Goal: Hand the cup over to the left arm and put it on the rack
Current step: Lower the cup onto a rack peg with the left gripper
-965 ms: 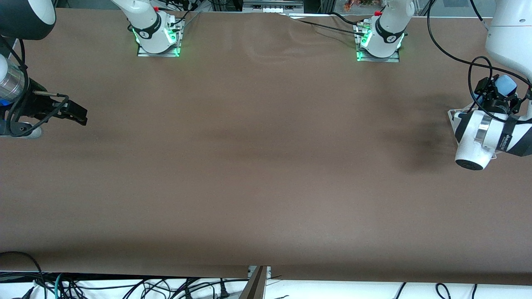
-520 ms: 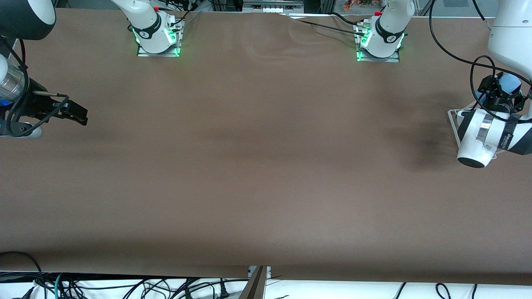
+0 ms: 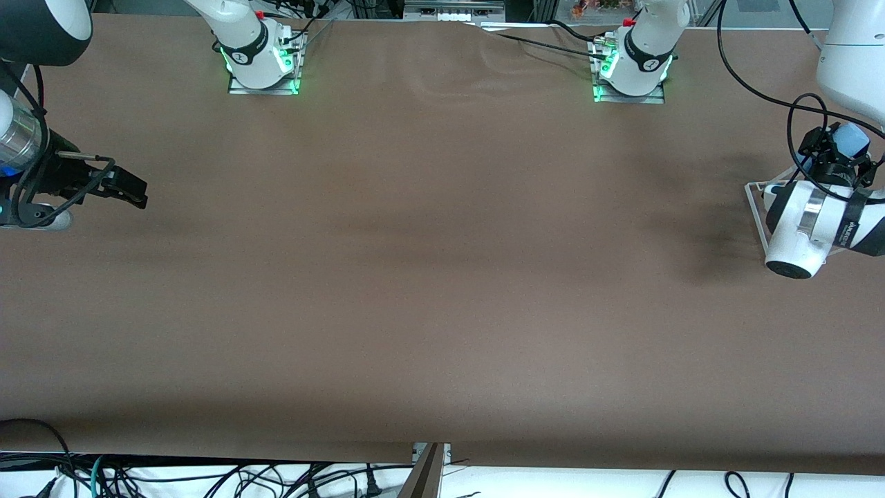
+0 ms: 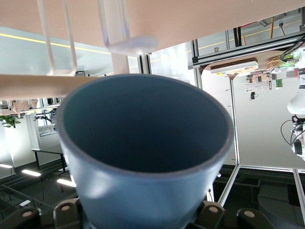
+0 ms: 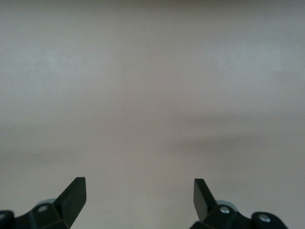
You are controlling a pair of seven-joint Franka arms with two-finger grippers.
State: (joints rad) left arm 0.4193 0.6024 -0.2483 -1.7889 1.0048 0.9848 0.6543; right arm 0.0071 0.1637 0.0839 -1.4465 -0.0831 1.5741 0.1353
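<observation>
My left gripper [image 3: 839, 158] is shut on the cup [image 3: 852, 141], a small light-blue tumbler, and holds it in the air over the rack [image 3: 756, 211] at the left arm's end of the table. The left arm hides most of the rack. In the left wrist view the cup [image 4: 143, 157] fills the frame with its open mouth turned toward the camera, and the rack's white wire prongs [image 4: 113, 28] and wooden rod [image 4: 28, 87] lie just past its rim. My right gripper [image 3: 135, 192] waits at the right arm's end, open [image 5: 139, 195] over bare table.
The brown table top [image 3: 429, 277] is bare between the two arms. Both arm bases [image 3: 263, 62] [image 3: 632, 69] stand along the table edge farthest from the front camera. Cables [image 3: 795, 104] loop around the left arm's wrist.
My left gripper has carried the cup a little farther toward the left arm's end of the table, over the rack. The right arm has not moved.
</observation>
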